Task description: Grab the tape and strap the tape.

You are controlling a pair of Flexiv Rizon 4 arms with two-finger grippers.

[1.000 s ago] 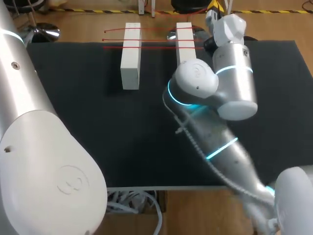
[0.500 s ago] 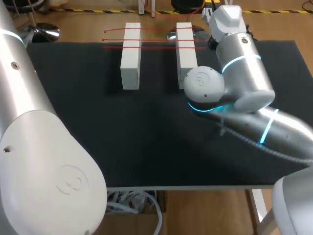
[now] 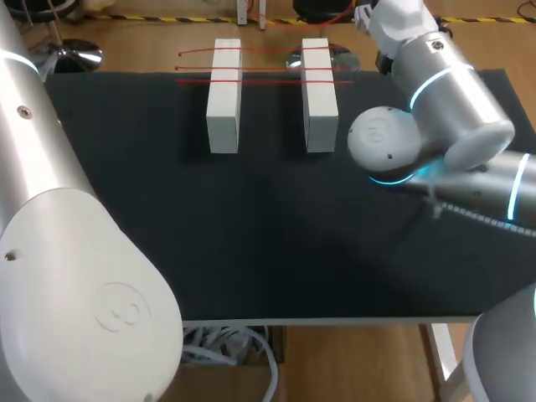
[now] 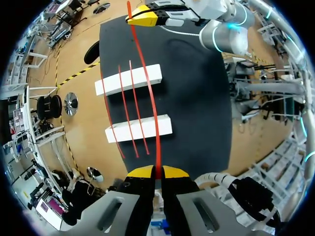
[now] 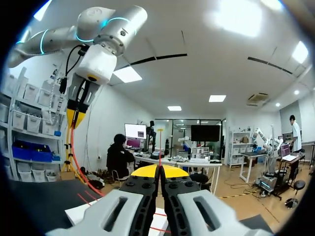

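A red tape strand (image 4: 147, 93) stretches in the air between my two grippers. My left gripper (image 4: 158, 172) is shut on its near end. My right gripper (image 4: 143, 17), past the far white block (image 4: 129, 79), holds the other end. The strand passes above that block and the near white block (image 4: 139, 128). In the right wrist view my right gripper (image 5: 159, 170) is shut, with a thin red tape end (image 5: 159, 147) sticking out ahead of its tips. My left gripper (image 5: 74, 117) hangs above and to one side there. Three more red strands (image 3: 260, 81) lie across both blocks (image 3: 224, 94) (image 3: 319, 94).
The black mat (image 3: 251, 243) covers the table, and the blocks stand near its far edge. My right arm's elbow (image 3: 383, 142) hangs over the mat just right of the right block. My left arm's bulk (image 3: 67, 276) fills the near left.
My right arm has swung to the right, its elbow moving off the right block, and its wrist has shifted right along the far edge. Both grippers stay shut.
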